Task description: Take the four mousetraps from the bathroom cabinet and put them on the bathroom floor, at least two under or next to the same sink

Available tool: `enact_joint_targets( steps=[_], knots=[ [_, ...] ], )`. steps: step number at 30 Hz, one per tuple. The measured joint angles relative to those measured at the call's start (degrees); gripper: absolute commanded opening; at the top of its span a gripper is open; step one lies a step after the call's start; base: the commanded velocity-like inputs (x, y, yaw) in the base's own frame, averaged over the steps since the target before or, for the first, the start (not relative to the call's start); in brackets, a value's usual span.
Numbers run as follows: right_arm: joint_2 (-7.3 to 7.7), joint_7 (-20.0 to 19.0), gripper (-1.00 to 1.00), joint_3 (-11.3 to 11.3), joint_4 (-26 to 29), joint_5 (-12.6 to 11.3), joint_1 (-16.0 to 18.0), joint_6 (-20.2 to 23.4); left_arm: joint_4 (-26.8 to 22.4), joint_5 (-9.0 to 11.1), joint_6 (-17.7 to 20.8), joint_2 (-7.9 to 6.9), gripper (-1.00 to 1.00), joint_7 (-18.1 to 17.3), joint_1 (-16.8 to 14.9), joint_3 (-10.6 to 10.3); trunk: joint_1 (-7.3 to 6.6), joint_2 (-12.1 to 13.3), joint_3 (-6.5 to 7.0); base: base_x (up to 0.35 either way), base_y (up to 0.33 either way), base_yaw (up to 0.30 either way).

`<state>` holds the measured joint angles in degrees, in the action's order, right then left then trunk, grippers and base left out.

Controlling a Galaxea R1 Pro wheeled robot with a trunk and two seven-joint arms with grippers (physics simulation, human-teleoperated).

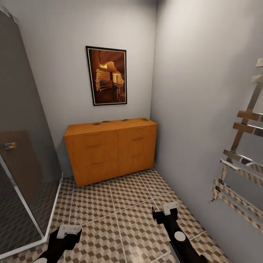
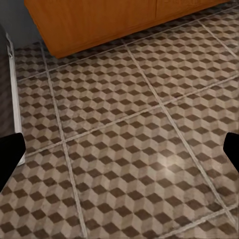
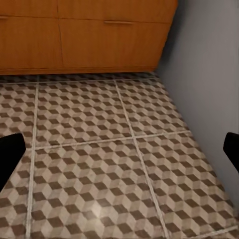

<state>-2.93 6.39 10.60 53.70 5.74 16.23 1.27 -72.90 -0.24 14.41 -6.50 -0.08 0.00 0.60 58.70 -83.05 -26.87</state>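
Four small dark mousetraps (image 1: 125, 119) are sitting in a row on the flat top of the cabinet (image 1: 109, 149), spread from left to right, too small to make out any detail. The cabinet is standing against the back wall in the corner, its right end touching the grey side wall, drawer fronts all closed. A framed picture (image 1: 106, 75) is hanging on the wall above it. The bathroom floor (image 1: 120, 208) with the cube-pattern tiles is stretching from the cabinet base toward the robot. A glass shower screen (image 1: 22, 146) is standing at the left, and a chrome towel rail (image 1: 241, 157) is hanging on the right wall. The left hand (image 1: 68, 230) is hovering low over the tiles near the shower edge, and the right hand (image 1: 170, 209) is hovering over the tiles further right, both well apart from the cabinet. In the left wrist view the left hand's fingertips (image 2: 10, 154) are sitting wide apart at the frame edges with only floor between them; in the right wrist view the right hand's fingertips (image 3: 10, 152) are likewise spread apart, holding nothing.
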Motion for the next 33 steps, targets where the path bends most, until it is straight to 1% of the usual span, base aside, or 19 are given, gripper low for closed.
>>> enact_joint_targets(
  steps=[33],
  knots=[
    [-0.07, 0.0, 1.0, 0.1, 0.0, 0.0, 0.0, 0.0, 0.1, 0.0, 0.0, 0.09, 1.0, 0.1, 0.0, -0.1, 0.0, 0.0, 0.0, 0.254, -0.223, 0.183]
  ],
)
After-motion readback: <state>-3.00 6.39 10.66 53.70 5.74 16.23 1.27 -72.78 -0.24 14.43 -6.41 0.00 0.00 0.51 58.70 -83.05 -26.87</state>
